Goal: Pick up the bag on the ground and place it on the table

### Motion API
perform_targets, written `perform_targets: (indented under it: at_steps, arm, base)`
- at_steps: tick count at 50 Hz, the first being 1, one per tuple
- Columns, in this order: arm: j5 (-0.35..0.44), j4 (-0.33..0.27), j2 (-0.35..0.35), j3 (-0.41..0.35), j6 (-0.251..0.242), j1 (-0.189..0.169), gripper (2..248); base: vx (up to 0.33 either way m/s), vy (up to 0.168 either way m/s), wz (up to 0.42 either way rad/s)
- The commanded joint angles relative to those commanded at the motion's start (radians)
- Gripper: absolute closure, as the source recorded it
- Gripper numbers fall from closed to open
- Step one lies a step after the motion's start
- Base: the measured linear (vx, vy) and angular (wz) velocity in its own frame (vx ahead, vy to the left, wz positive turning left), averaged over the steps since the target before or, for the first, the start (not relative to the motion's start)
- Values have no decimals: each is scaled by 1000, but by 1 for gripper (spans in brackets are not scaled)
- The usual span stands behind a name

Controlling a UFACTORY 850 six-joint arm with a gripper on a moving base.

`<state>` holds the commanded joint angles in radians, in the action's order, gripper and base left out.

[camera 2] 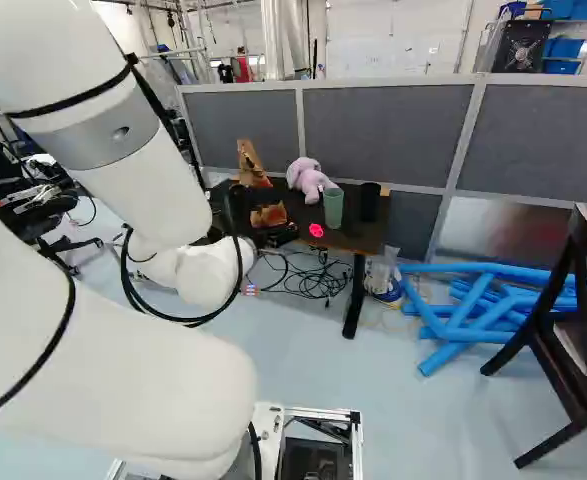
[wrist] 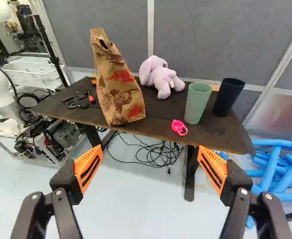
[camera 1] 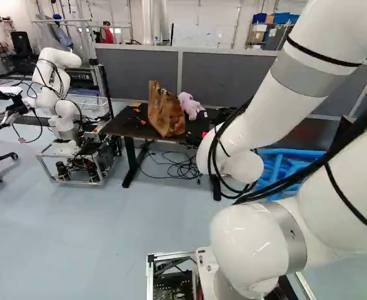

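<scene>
The gripper [camera 2: 270,216] is spread wide, grasping nothing. Ahead of it, the brown paper bag [wrist: 118,92] stands on the table [wrist: 158,114], long axis rising steeply, narrow top pointing up and tilting away from the purple plush toy [wrist: 161,79] beside it. Beyond the toy stand a green cup [wrist: 197,103] and a dark cup [wrist: 228,97].

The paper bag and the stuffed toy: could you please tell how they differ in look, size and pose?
The paper bag is brown with red and dark print, while the stuffed toy is pale purple. The bag is clearly taller than the toy. The bag stands close to the near edge of the table; the toy sits farther back. Both rest on this table.
</scene>
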<state>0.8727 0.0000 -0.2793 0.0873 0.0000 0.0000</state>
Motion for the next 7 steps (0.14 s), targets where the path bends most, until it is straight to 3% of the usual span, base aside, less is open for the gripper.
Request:
perform_targets:
  at_steps: [7]
  arm:
    - [0, 0, 0, 0, 0, 0, 3]
  base:
    - [0, 0, 0]
